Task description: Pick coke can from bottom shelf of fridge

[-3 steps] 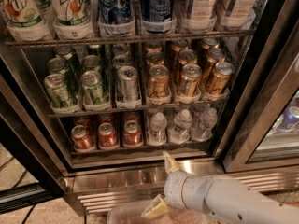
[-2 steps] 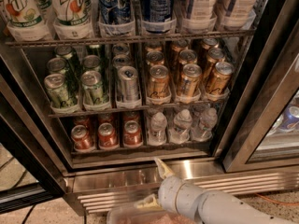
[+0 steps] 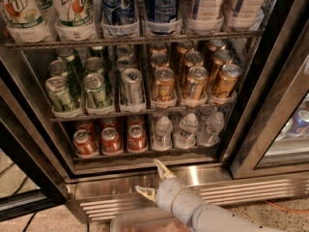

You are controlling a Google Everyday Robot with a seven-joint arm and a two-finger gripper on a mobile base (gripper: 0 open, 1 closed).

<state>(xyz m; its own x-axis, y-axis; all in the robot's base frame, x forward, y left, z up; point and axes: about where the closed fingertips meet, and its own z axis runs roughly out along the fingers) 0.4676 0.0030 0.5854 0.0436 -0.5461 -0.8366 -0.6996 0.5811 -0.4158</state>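
Camera view showing the end effector [image 3: 153,180] hovering low in front of the fridge [image 3: 270,86], level with the ribbed steel base [image 3: 241,190] and just below the front edge of the bottom shelf [image 3: 145,154]. Fingers standing apart, clamping nothing. Having been shifting leftward over the last second, now sitting under the middle of that front edge rather than under its right half.

Noting the coke can [image 3: 136,138] standing upright at the front edge of that surface, in its left half, rightmost of three red cans [image 3: 111,140], untouched. Noting clear bottles [image 3: 188,129] filling the right half, with green cans [image 3: 96,91] and gold cans [image 3: 193,83] sitting on the rack above.

Judging the shift as lining up with the red lane: approach proceeding, grasp not yet begun. Needing next to rise and reach inward over the front edge. Flagging a risk of nudging the neighbouring cans, standing very close together, if entering off-centre.
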